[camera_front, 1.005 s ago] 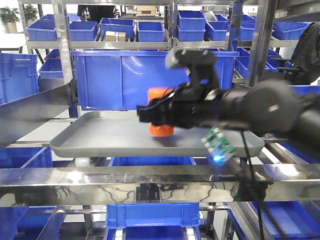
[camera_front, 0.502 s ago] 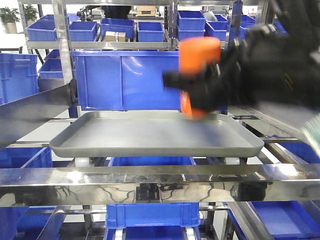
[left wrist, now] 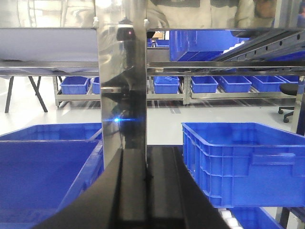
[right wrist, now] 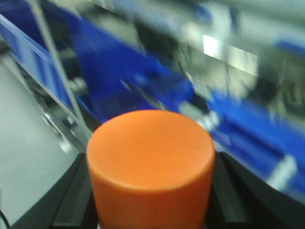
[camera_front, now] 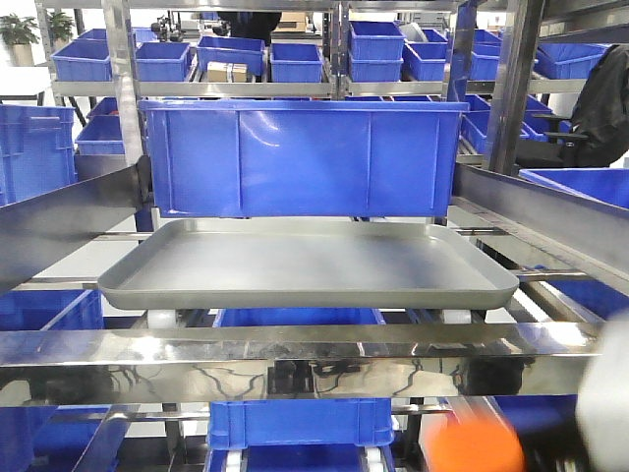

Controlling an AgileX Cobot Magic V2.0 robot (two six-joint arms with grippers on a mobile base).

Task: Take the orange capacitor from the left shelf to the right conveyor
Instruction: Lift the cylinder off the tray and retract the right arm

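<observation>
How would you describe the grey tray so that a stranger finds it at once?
Look at the steel-railed shelf filling the front view. At mid height, just in front of the large blue bin, lies the grey tray. It is the only shallow, dull metal thing among deep blue plastic bins.

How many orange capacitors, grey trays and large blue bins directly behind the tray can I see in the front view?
orange capacitor: 1 (blurred, at the bottom right)
grey tray: 1
large blue bin: 1
Total: 3
</observation>
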